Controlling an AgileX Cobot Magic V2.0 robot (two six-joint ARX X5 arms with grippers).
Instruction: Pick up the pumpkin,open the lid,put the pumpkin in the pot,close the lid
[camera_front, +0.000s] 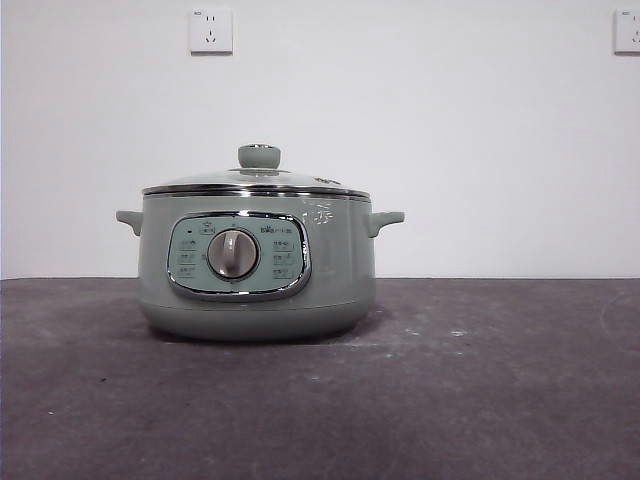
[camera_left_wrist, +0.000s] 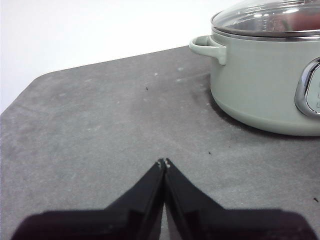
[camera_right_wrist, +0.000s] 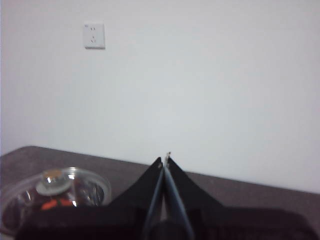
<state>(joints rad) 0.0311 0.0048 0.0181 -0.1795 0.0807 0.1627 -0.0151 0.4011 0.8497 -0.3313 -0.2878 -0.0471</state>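
The sage-green pot (camera_front: 255, 270) stands on the dark table with the glass lid (camera_front: 258, 180) seated on its rim, green knob upright. Through the glass in the right wrist view, an orange patch of the pumpkin (camera_right_wrist: 51, 204) shows under the lid (camera_right_wrist: 75, 187). The front view hides it. My left gripper (camera_left_wrist: 163, 162) is shut and empty, low over the table, apart from the pot (camera_left_wrist: 260, 90) on its handle side. My right gripper (camera_right_wrist: 164, 159) is shut and empty, raised near the pot and facing the wall. Neither arm shows in the front view.
The dark grey table (camera_front: 480, 380) spreads around the pot, and its rounded corner (camera_left_wrist: 35, 85) lies beyond the left gripper. Behind is a white wall with two sockets (camera_front: 211, 30).
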